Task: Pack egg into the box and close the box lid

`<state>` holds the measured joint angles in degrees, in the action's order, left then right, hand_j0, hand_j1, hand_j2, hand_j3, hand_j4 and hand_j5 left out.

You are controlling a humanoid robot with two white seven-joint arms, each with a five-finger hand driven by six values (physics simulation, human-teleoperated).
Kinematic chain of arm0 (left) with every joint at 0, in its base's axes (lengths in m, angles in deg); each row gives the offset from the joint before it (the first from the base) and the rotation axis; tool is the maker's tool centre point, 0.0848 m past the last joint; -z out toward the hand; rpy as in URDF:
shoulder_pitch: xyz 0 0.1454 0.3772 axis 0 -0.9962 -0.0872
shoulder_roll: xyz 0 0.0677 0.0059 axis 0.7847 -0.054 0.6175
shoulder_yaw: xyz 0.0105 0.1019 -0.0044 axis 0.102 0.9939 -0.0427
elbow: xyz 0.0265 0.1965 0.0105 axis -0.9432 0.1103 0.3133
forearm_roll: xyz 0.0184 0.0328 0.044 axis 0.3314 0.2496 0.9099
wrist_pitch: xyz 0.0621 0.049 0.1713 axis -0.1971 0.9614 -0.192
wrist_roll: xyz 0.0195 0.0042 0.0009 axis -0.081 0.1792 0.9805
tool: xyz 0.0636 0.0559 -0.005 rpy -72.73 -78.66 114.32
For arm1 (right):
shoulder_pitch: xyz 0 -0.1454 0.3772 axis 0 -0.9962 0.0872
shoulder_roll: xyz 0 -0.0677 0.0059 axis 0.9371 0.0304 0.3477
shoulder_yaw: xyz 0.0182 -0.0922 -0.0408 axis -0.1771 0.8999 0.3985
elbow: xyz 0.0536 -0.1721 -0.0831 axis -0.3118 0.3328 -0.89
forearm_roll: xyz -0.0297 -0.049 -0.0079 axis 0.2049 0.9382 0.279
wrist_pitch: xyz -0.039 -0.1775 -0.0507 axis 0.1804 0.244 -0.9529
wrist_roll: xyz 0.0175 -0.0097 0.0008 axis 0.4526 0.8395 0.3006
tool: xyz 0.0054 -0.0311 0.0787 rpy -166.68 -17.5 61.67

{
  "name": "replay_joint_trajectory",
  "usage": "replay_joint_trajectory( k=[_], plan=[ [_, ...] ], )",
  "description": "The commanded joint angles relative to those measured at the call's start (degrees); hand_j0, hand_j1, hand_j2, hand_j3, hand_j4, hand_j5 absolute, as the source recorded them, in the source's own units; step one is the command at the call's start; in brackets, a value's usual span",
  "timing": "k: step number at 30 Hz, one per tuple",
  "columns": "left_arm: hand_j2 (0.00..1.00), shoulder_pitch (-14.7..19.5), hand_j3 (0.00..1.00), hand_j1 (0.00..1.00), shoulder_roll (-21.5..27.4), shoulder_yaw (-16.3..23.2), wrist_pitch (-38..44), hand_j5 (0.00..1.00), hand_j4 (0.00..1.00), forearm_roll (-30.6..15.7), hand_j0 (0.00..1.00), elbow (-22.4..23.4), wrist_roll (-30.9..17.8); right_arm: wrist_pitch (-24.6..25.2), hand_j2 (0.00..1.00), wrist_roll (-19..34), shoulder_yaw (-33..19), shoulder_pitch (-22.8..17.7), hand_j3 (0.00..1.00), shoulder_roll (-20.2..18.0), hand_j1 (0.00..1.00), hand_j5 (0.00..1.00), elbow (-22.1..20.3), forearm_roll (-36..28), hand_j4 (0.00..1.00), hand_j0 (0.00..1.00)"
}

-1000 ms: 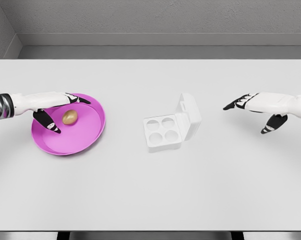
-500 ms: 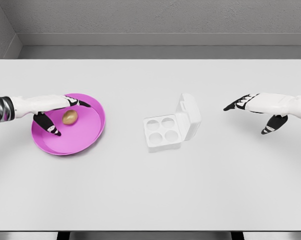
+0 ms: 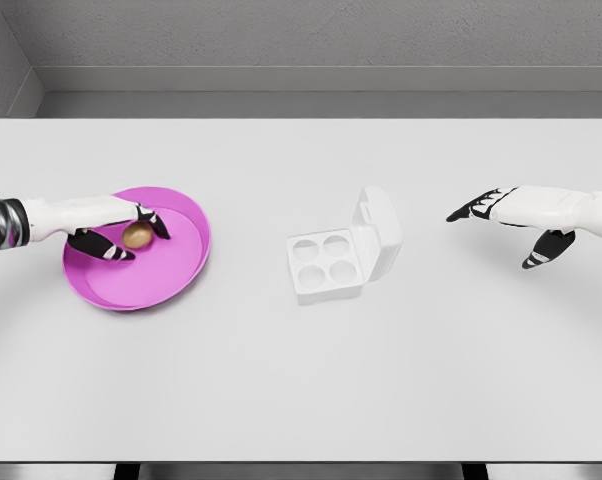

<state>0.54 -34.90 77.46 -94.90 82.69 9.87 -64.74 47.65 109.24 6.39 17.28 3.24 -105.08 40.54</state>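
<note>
Left hand (image 3: 116, 228) closing around egg (image 3: 136, 235) in plate (image 3: 186, 270) near counter's left edge, for lifting toward open box (image 3: 331, 262); right hand (image 3: 511, 215) open, idle.

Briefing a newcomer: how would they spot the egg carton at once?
Look near the middle of the white table. Right of the round magenta plate sits the small white four-cup egg box, cups empty, its hinged lid standing open on the right.

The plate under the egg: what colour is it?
Magenta pink; the plate shows plainly in the head view.
</note>
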Motion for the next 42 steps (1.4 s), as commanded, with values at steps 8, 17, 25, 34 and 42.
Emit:
replay_joint_trajectory(
  k=[8, 17, 25, 34, 42],
  plan=[
    [0.48, 0.1, 0.48, 0.48, 0.0, -0.1, 0.0, 0.48, 0.48, -0.4, 0.48, 0.1, 0.0, 0.1, 1.0, 0.0, 0.0, 0.0, 1.0, -0.3, 1.0, 1.0, -0.1, -0.2, 1.0, 1.0],
    [0.43, 0.2, 0.43, 0.43, 0.0, -2.3, -1.2, 0.43, 0.43, -1.1, 0.43, -5.9, 0.0, 0.1, 1.0, 0.0, 0.0, 0.1, 1.0, -0.4, 1.0, 1.0, -0.5, -0.3, 1.0, 1.0],
    [0.42, 0.4, 0.42, 0.42, -3.1, -3.3, -1.4, 0.42, 0.42, -1.1, 0.42, -14.9, 0.0, -4.2, 1.0, 0.0, 0.0, 0.2, 1.0, -1.2, 1.0, 1.0, -0.4, -0.3, 1.0, 1.0],
    [0.42, 0.6, 0.42, 0.42, -7.1, -3.1, -1.7, 0.42, 0.42, -1.2, 0.42, -18.1, 0.0, -4.3, 1.0, 0.0, 0.1, 0.3, 1.0, -1.2, 1.0, 1.0, -0.5, -0.2, 1.0, 1.0],
    [0.42, 0.6, 0.42, 0.42, -10.6, -2.5, -1.7, 0.42, 0.42, -1.2, 0.42, -19.0, 0.0, -4.4, 1.0, 0.0, 0.1, 0.3, 1.0, -1.2, 1.0, 1.0, -0.5, -0.2, 1.0, 1.0]
  ],
)
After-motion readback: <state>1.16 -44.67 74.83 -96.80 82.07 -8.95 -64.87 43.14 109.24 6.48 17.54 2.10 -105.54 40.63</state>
